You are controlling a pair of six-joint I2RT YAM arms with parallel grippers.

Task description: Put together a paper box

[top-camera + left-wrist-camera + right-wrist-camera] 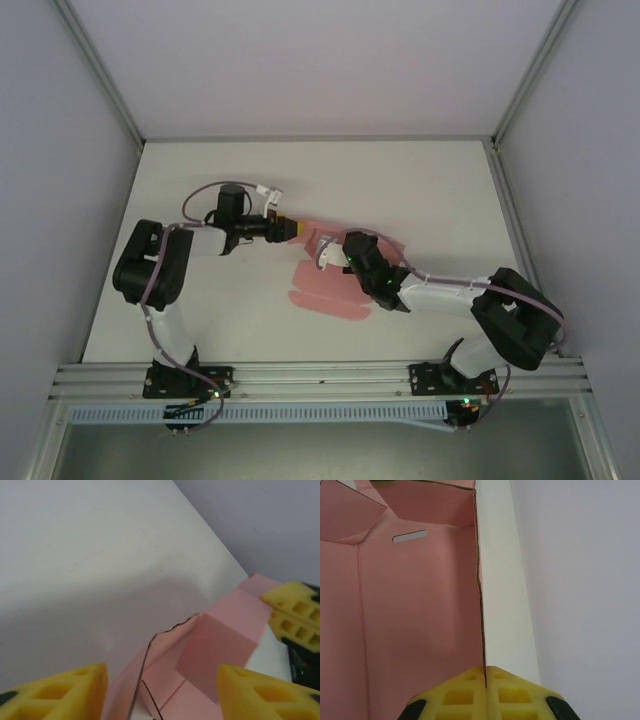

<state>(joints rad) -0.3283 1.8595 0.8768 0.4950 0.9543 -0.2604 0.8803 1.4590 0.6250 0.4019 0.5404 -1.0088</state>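
Note:
The pink paper box [325, 292] lies partly folded on the white table between the two arms. In the right wrist view one of its walls [420, 605] stands upright, and my right gripper [485, 672] is shut on that wall's edge. A small slot [410, 536] shows in the card near the far corner. My left gripper [162, 677] has its yellow fingers [65, 692] apart on either side of a raised flap of the paper box [220, 635], without touching it. From above, the left gripper [293, 229] is at the box's far left corner and the right gripper [335, 250] is over its middle.
The white table [430, 190] is closed in by grey walls [60, 150] on three sides. An aluminium rail [320, 378] carrying the arm bases runs along the near edge. The right gripper's yellow pads [295, 607] sit close by in the left wrist view.

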